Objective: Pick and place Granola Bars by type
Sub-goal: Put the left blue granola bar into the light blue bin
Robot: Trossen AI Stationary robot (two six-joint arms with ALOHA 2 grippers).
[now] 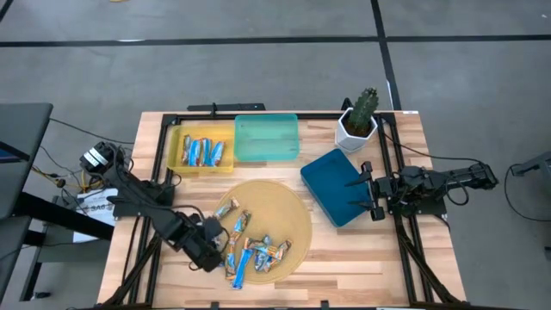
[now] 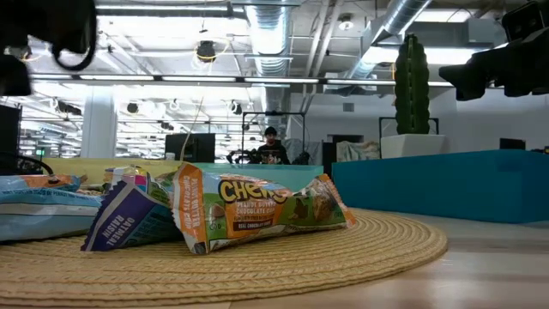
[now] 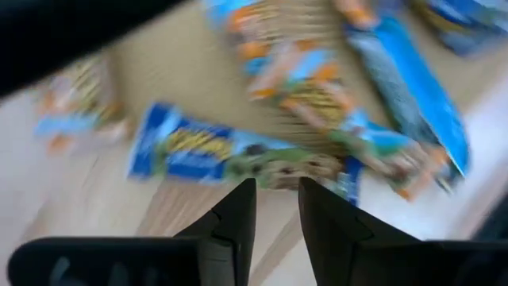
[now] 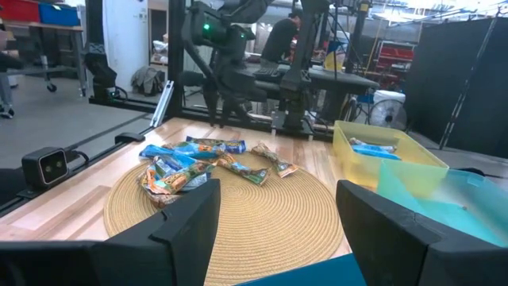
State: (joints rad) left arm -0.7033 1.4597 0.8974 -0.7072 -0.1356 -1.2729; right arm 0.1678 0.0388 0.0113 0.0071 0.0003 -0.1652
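Observation:
Several granola bars (image 1: 251, 248) in blue, tan and orange wrappers lie in a heap on a round woven mat (image 1: 288, 207), also seen in the low view (image 2: 257, 210) and the right wrist view (image 4: 206, 163). More blue bars (image 1: 202, 151) lie in the yellow tray (image 1: 175, 151). My left gripper (image 1: 213, 244) hovers at the mat's left edge, just above a blue-ended bar (image 3: 214, 151), fingers a narrow gap apart with nothing between them (image 3: 278, 195). My right gripper (image 1: 370, 194) waits part open (image 4: 278, 214) over the dark blue tray (image 1: 331, 176).
A teal tray (image 1: 267, 138) sits beside the yellow one at the table's far side. A potted cactus (image 1: 360, 116) stands at the far right. Bare wood shows along the near edge. A person (image 2: 271, 146) sits in the room beyond.

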